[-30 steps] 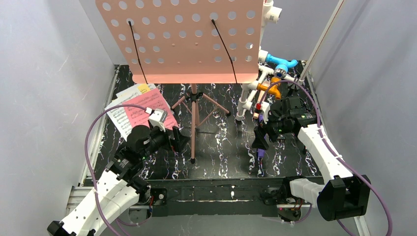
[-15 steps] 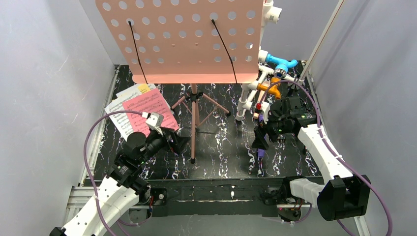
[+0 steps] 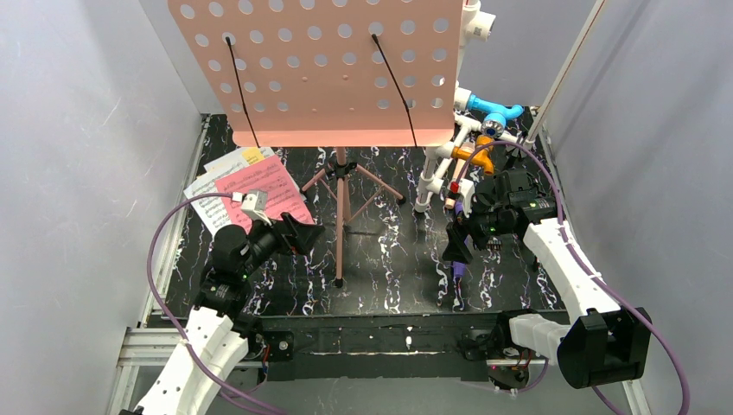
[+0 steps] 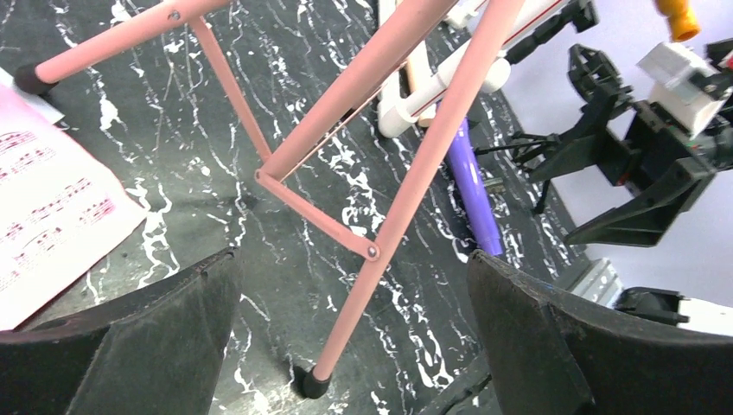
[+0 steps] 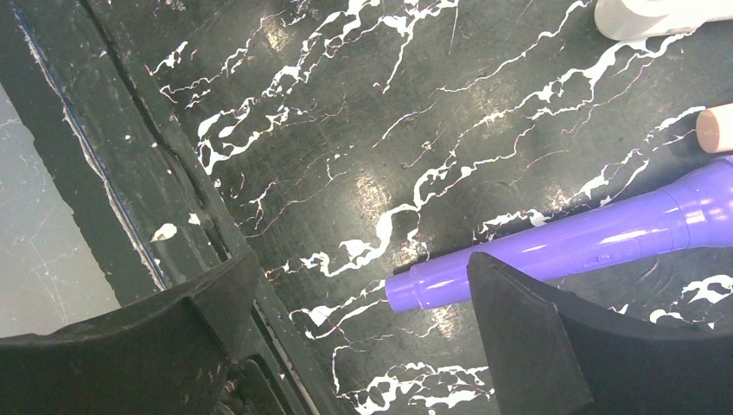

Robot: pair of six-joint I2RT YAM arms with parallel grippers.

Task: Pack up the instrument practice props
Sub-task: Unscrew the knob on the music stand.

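The pink music stand (image 3: 341, 203) stands upright mid-way across the worktop (image 3: 389, 268), pole vertical, 3 legs spread. To its right the purple microphone (image 5: 562, 245) lies flat, long axis near-to-far, tail toward the near edge, beneath the open right end effector (image 5: 359, 294). The left end effector (image 4: 350, 285), also open, frames the stand's near leg.

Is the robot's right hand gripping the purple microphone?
No, the purple microphone lies flat on the black table, and the right hand stands wide open, not closed around it.
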